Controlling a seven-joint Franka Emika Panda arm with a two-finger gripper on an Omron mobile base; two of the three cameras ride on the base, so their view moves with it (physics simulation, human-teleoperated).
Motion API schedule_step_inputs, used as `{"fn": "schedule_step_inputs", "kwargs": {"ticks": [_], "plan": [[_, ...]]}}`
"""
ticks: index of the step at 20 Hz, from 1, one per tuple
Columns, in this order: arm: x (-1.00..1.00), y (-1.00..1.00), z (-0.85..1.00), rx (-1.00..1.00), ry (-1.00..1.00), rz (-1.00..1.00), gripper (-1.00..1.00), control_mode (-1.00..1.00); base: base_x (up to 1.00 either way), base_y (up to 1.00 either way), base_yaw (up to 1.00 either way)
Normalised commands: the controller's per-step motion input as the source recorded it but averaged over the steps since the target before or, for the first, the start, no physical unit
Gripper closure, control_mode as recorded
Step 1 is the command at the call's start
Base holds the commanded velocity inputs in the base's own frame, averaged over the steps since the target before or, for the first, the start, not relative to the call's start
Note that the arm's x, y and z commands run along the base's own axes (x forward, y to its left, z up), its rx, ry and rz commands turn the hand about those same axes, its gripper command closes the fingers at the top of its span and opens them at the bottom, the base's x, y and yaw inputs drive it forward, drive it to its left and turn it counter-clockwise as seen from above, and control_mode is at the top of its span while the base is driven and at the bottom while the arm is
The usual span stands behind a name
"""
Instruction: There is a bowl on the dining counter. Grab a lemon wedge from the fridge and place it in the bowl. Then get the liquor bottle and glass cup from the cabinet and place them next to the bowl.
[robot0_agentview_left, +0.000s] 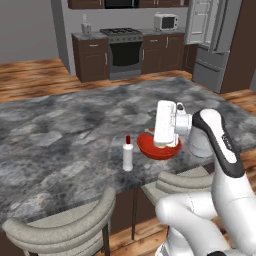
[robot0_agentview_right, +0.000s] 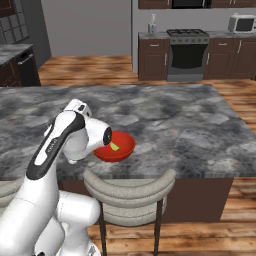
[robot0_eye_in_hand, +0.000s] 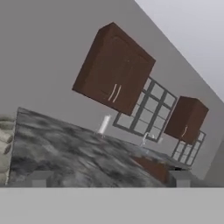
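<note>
A: Where's the wedge?
B: Lemon wedge (robot0_agentview_right: 115, 146) lies in the bowl (robot0_agentview_right: 125, 148), frame centre; gripper (robot0_eye_in_hand: 109, 178) spread apart, empty.
A: Risk?
B: Elbow may clip the bottle (robot0_agentview_left: 128, 155) (probably liquor).

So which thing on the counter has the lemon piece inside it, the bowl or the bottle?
The red bowl near the counter's front edge: a yellow-green lemon wedge lies inside it. The small white bottle with the red cap stands upright beside it, closed.
</note>
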Motion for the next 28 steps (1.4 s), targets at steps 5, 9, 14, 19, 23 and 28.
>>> {"fn": "schedule_step_inputs", "kwargs": {"ticks": [5, 9, 14, 19, 23, 28], "plan": [[-0.53, 0.02, 0.6, 0.03, 0.28, -0.34, -1.0, -1.0, 0.0, 0.0, 0.0], [-0.45, 0.0, 0.46, 0.03, 0.35, -0.34, -1.0, -1.0, 0.0, 0.0, 0.0], [-0.35, 0.0, 0.38, 0.0, 0.46, -0.3, -1.0, -1.0, 0.0, 0.0, 0.0], [-0.42, 0.0, 0.31, -0.01, 0.49, -0.26, -1.0, -1.0, 0.0, 0.0, 0.0], [-0.78, 0.0, -0.1, -0.14, 0.35, -0.21, -1.0, -1.0, 0.0, 0.0, 0.0], [-1.0, -0.12, -0.61, -0.08, 0.03, -0.16, -1.0, -1.0, 0.0, 0.0, 0.0]]}}
